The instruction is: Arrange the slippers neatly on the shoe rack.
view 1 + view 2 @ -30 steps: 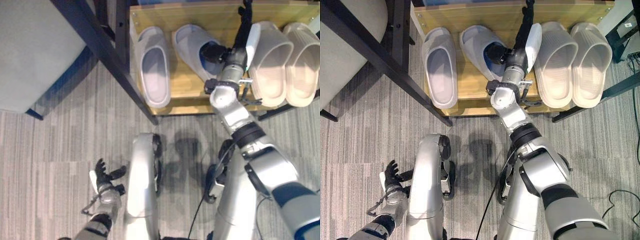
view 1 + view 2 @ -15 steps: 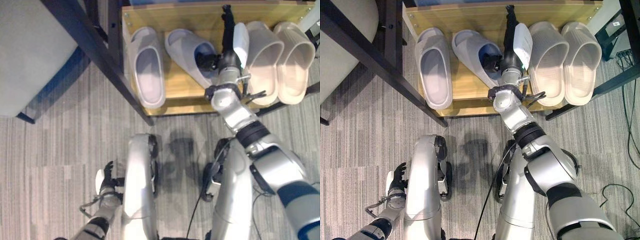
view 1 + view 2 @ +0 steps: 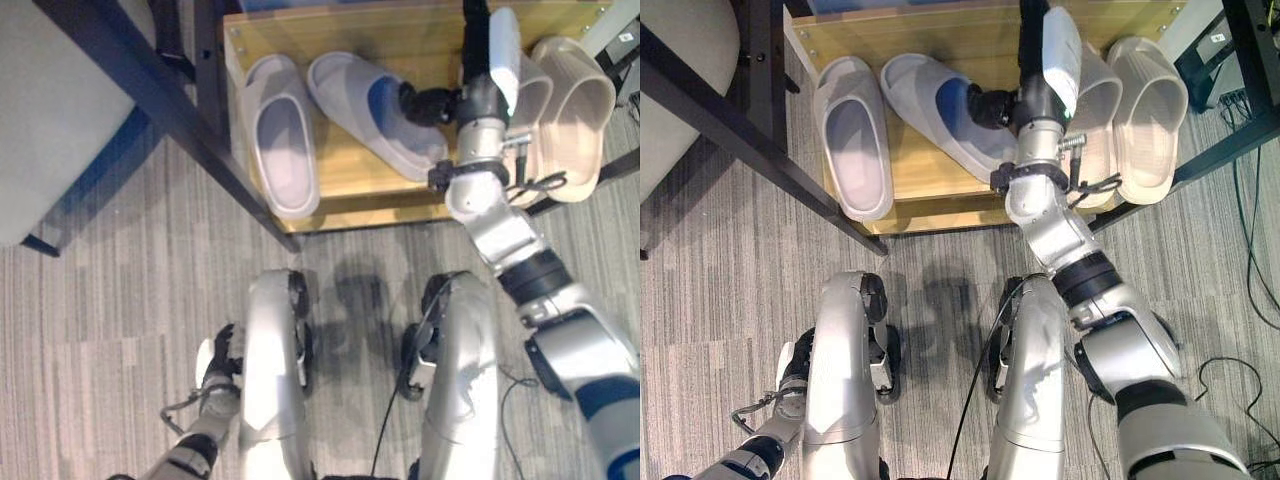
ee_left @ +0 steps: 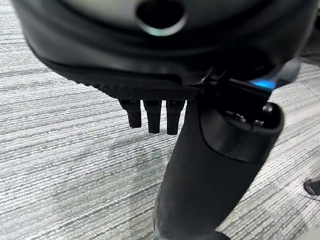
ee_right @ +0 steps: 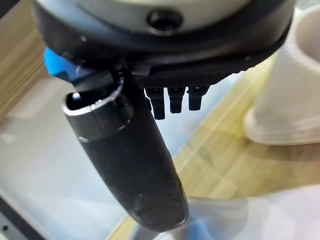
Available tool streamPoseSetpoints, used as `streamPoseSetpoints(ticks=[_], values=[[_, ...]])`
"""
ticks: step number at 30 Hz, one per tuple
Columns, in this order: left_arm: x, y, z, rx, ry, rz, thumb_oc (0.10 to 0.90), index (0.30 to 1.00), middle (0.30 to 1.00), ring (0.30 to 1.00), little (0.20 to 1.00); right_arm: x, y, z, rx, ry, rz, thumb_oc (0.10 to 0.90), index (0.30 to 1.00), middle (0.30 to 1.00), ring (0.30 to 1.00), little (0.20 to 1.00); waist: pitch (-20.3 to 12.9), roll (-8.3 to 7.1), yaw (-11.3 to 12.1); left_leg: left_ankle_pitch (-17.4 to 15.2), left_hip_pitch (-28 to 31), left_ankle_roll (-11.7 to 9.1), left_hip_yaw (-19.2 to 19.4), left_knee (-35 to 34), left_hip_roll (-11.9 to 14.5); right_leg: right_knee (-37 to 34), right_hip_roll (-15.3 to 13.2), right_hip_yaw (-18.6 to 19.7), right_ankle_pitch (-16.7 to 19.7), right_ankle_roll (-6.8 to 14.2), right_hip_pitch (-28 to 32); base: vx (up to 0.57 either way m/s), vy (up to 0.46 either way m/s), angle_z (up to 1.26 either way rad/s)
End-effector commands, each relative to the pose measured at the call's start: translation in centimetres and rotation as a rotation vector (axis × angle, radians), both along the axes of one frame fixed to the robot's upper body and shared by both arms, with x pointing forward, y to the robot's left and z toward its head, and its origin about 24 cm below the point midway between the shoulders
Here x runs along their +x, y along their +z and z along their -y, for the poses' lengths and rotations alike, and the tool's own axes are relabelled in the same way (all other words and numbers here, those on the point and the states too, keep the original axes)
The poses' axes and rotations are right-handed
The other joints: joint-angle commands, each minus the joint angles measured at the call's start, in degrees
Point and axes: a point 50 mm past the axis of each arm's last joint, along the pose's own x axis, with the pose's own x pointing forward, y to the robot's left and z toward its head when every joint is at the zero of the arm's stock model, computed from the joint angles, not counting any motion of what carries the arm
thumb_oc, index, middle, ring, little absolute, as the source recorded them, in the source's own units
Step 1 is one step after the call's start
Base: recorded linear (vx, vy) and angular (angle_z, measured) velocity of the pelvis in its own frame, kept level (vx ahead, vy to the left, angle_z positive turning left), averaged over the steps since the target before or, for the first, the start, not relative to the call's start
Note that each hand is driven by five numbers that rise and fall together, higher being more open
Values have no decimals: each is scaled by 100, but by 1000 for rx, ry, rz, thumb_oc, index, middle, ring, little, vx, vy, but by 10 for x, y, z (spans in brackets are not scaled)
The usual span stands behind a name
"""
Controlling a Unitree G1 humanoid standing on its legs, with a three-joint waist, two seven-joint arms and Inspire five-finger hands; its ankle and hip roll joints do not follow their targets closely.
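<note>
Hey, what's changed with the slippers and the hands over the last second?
The right hand moved right along the shoe rack, its thumb in the slanted grey slipper. That slipper's heel swung right toward the beige slippers, so it lies more askew. The other grey slipper and the beige pair stayed put; the left hand still hangs low, open. The camera also shifted.
</note>
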Motion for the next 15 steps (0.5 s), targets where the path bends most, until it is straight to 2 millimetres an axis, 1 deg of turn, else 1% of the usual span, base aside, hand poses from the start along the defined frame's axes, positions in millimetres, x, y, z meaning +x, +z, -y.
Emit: streamPoseSetpoints(ticks=[1, 5, 6, 7, 8, 9, 12, 14, 15], values=[[-26, -12, -16, 66, -1, -85, 800, 900, 900, 900, 900, -33, 71, -13, -61, 88, 320, 800, 900, 900, 900, 900, -160, -131, 177, -248, 90, 405, -301, -177, -177, -310, -46, 265, 136, -681, -16, 0, 0, 0], [-25, -12, -16, 57, -1, -85, 800, 900, 900, 900, 900, -37, 70, -11, -77, 91, 334, 800, 900, 900, 900, 900, -160, -123, 169, -231, 90, 400, -309, -206, -188, -330, -40, 272, 130, -680, -16, 0, 0, 0], [-23, -11, -15, 65, -2, -79, 800, 900, 900, 900, 900, -52, 77, -17, -48, 145, 420, 800, 900, 900, 900, 900, -160, -129, 153, -226, 90, 399, -301, -221, -189, -337, -36, 267, 133, -679, -16, 0, 0, 0], [-23, -11, -16, 67, -3, -80, 800, 900, 900, 900, 900, -53, 76, -16, -47, 144, 420, 800, 900, 900, 900, 900, -160, -135, 159, -223, 90, 400, -300, -221, -190, -335, -37, 268, 135, -679, -16, 0, 0, 0], [-23, -10, -17, 84, -7, -80, 800, 900, 900, 900, 900, -61, 78, -18, -62, 161, 458, 800, 900, 900, 900, 900, -160, -149, 148, -224, 90, 397, -290, -230, -187, -339, -35, 270, 134, -679, -16, 0, 0, 0], [-25, -10, -17, 141, -43, -94, 800, 900, 900, 900, 900, -79, 80, -22, -33, 236, 537, 800, 900, 900, 900, 900, -160, -171, 108, -226, 90, 397, -276, -228, -183, -331, -28, 263, 135, -682, -16, 0, 0, 0], [-27, -11, -18, 163, -51, -101, 800, 900, 900, 900, 900, -94, 75, -23, -31, 297, 577, 800, 900, 900, 900, 900, -160, -201, 99, -229, 90, 403, -281, -192, -185, -302, -21, 291, 131, -688, -16, 0, 0, 0], [-30, -12, -20, 158, -36, -103, 800, 900, 900, 900, 900, -102, 70, -25, -44, 351, 573, 800, 900, 900, 900, 900, -160, -224, 85, -220, 90, 397, -287, -201, -189, -309, -26, 293, 128, -690, -16, 0, 0, 0], [-31, -13, -20, 158, -31, -107, 800, 900, 900, 900, 900, -105, 60, -26, -36, 406, 535, 800, 900, 900, 900, 900, -160, -240, 65, -218, 90, 394, -287, -212, -181, -328, -29, 297, 126, -690, -16, 0, 0, 0]])
